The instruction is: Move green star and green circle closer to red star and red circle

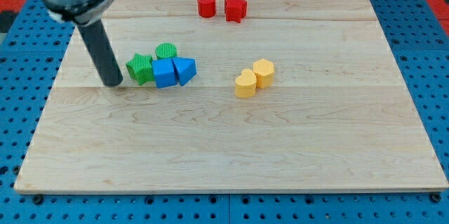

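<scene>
The green star (139, 67) lies left of centre on the wooden board (231, 147). The green circle (166, 50) sits just above and right of it. Both touch a blue cube (164, 72), with a blue triangle (185, 69) on its right. The red circle (206, 4) and red star (235, 8) sit side by side near the view's top edge of the board. My tip (113, 82) stands just left of the green star, a small gap apart.
Two yellow blocks (245, 83) (264, 72) touch each other right of centre. Blue pegboard (421, 13) surrounds the board on all sides.
</scene>
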Motion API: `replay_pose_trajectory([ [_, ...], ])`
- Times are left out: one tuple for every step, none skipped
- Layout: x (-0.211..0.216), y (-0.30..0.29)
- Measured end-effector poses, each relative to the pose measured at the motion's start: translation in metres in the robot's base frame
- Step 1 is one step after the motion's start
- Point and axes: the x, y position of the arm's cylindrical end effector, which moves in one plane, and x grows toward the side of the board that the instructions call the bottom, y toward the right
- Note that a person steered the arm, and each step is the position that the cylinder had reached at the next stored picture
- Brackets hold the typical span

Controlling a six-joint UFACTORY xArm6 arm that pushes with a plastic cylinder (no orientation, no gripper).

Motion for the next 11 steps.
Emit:
replay_pose_trajectory([
  [0.011,-0.001],
  [-0.008,-0.001],
  [-0.022,0.004],
  [-0.022,0.023],
  [-0.029,0.035],
  [-0.038,0.049],
  [-0.049,0.067],
  [-0.067,0.086],
  [-0.094,0.091],
  [-0.12,0.099],
  [-0.141,0.115],
])
